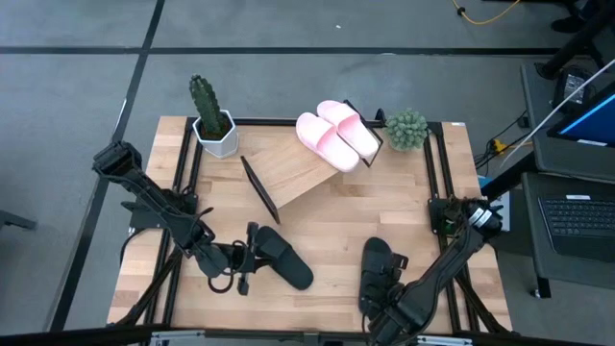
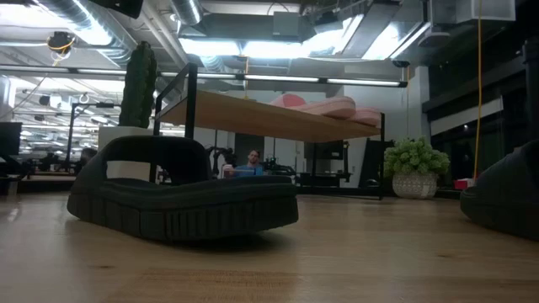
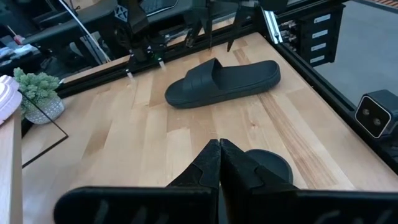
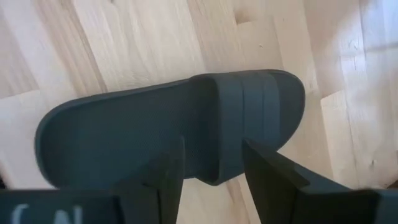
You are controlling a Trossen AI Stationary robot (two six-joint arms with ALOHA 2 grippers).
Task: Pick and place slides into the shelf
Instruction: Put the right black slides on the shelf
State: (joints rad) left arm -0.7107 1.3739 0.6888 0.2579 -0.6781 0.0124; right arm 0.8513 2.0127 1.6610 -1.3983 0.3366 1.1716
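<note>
Two pale pink slides [image 1: 334, 135] lie side by side on the slanted wooden shelf [image 1: 293, 171] at the far middle; they also show in the low view [image 2: 324, 106]. One black slide [image 1: 284, 256] lies on the tabletop at near left, the other black slide [image 1: 377, 267] at near right. My left gripper [image 3: 219, 149] is shut and empty, well above the left slide. My right gripper [image 4: 214, 180] is open above the right slide [image 4: 155, 124], with one finger on either side of the strap's edge [image 4: 231, 118]. My left gripper's shut fingers [image 3: 208, 163] are well above the left black slide; they do not touch it. My right gripper's open fingers [image 4: 273, 177] come from above over the right slide's strap; I cannot tell whether they touch it.
A cactus in a white pot [image 1: 211, 120] stands at the far left, and a small green plant [image 1: 405, 130] at the far right beside the shelf. Black frame rails [image 1: 437, 183] run along the table's sides. Bare wood lies between the two black slides.
</note>
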